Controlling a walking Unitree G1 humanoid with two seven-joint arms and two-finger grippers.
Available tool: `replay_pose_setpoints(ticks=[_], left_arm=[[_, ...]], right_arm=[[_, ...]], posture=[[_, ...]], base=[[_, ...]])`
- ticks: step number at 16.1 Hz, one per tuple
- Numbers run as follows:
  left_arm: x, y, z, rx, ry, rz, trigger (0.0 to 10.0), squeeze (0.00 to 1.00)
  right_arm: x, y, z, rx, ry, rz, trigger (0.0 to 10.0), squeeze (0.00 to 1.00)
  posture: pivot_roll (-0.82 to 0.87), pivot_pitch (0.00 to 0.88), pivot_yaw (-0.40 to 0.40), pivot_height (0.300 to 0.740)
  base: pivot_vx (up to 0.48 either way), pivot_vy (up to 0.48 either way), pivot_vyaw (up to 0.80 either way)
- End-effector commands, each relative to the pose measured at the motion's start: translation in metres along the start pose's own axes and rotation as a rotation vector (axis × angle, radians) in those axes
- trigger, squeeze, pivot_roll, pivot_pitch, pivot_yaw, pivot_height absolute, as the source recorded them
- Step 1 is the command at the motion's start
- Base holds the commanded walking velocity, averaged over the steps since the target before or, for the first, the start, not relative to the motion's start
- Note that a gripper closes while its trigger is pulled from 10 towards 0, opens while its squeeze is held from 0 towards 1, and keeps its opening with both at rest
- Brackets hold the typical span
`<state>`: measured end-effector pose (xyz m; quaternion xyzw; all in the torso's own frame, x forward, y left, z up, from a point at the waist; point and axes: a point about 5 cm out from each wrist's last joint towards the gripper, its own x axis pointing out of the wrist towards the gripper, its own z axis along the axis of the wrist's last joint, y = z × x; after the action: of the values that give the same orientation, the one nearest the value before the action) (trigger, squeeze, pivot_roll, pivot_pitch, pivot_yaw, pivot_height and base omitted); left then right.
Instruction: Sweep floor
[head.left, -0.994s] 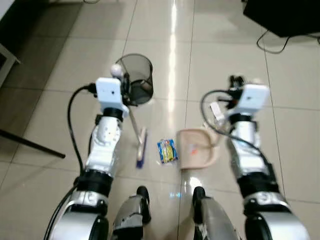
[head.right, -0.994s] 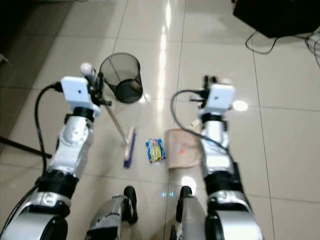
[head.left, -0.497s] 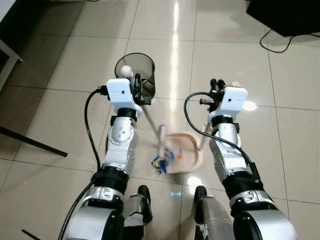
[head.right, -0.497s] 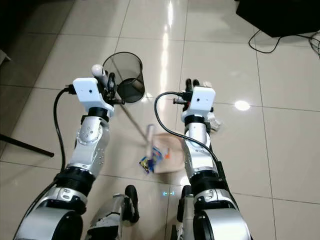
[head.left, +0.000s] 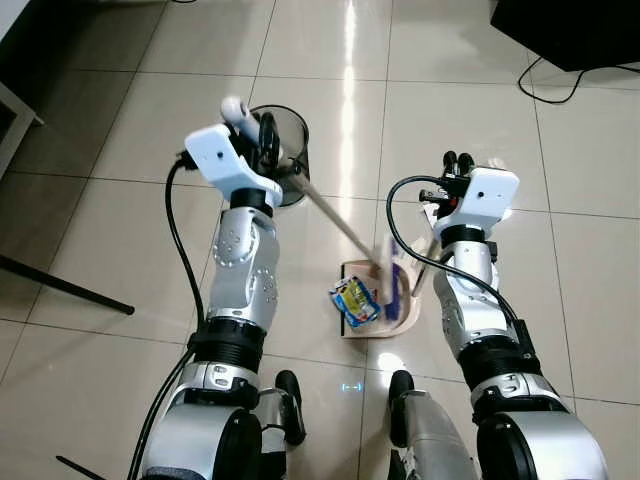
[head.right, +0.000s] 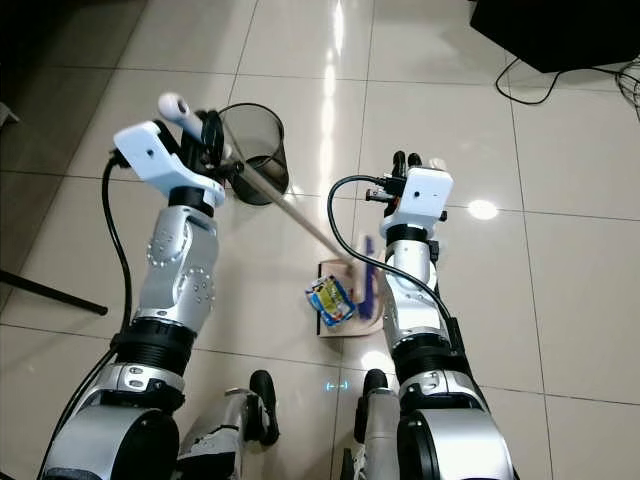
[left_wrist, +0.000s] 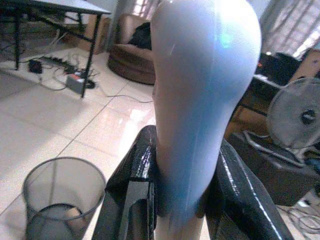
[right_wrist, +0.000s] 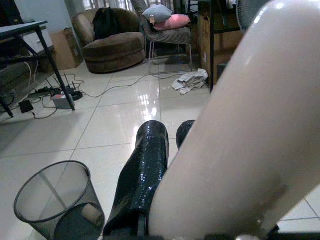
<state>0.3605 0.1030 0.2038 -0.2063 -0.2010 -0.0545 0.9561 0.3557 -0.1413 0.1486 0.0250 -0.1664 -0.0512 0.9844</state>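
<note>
Broom: clenched in left gripper jaws, shaft slanting down toward right arm, head in dustpan. Dustpan handle clamped by right gripper. Wrapper at pan mouth, left of broom head.

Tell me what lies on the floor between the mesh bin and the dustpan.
In the left eye view, the floor tiles between the mesh bin and the dustpan are bare; the broom handle, held by the left gripper, slants above them.

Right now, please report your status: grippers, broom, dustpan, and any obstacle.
Left gripper shut on broom handle. Right gripper holding dustpan handle. Broom head on dustpan, wrapper at its lip. Mesh bin ahead, apart.
</note>
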Motion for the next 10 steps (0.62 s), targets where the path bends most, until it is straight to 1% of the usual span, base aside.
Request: replay_pose_setpoints(ticks=[1, 2, 3, 4, 5, 6, 7, 8, 9, 10], left_arm=[[0.003, -0.006, 0.018, 0.022, -0.082, -0.070, 10.0, 0.00], [0.003, -0.006, 0.021, 0.048, -0.098, -0.090, 10.0, 0.00], [0.005, -0.004, 0.031, 0.148, -0.149, -0.138, 10.0, 0.00], [0.009, 0.002, 0.040, 0.217, -0.190, -0.140, 10.0, 0.00], [0.009, 0.004, 0.043, 0.258, -0.203, -0.145, 10.0, 0.00], [0.009, 0.009, 0.045, 0.358, -0.218, -0.179, 10.0, 0.00], [0.007, 0.015, 0.043, 0.403, -0.200, -0.207, 10.0, 0.00], [0.004, 0.021, 0.039, 0.419, -0.180, -0.202, 10.0, 0.00], [-0.006, 0.030, 0.023, 0.470, -0.114, -0.211, 10.0, 0.00], [-0.009, 0.031, 0.019, 0.493, -0.101, -0.221, 10.0, 0.00]], right_arm=[[-0.007, 0.004, -0.008, 0.009, 0.030, 0.013, 10.0, 0.00], [-0.007, 0.004, -0.009, 0.010, 0.030, 0.014, 10.0, 0.00], [-0.008, 0.004, -0.009, 0.010, 0.030, 0.017, 10.0, 0.00], [-0.008, 0.004, -0.010, 0.009, 0.032, 0.020, 10.0, 0.00], [-0.009, 0.004, -0.010, 0.009, 0.034, 0.021, 10.0, 0.00], [-0.010, 0.004, -0.011, 0.009, 0.038, 0.022, 10.0, 0.00], [-0.011, 0.004, -0.012, 0.009, 0.040, 0.022, 10.0, 0.00], [-0.011, 0.004, -0.013, 0.010, 0.041, 0.022, 10.0, 0.00], [-0.014, 0.004, -0.014, 0.012, 0.043, 0.023, 10.0, 0.00], [-0.014, 0.004, -0.015, 0.012, 0.045, 0.024, 10.0, 0.00]], posture=[[0.07, 0.327, 0.100, 0.740], [0.07, 0.327, 0.100, 0.740], [0.06, 0.326, 0.098, 0.740], [0.06, 0.326, 0.097, 0.740], [0.06, 0.326, 0.097, 0.740], [0.07, 0.327, 0.094, 0.740], [0.07, 0.331, 0.095, 0.740], [0.07, 0.331, 0.096, 0.740], [0.07, 0.336, 0.094, 0.740], [0.07, 0.336, 0.094, 0.740]], base=[[0.000, 0.000, 0.00], [0.000, 0.000, 0.00], [0.000, 0.000, 0.00], [0.000, 0.000, 0.00], [0.000, 0.000, 0.00], [0.000, 0.000, 0.00], [0.000, 0.000, 0.00], [0.000, 0.000, 0.00], [0.000, 0.000, 0.00], [0.000, 0.000, 0.00]])
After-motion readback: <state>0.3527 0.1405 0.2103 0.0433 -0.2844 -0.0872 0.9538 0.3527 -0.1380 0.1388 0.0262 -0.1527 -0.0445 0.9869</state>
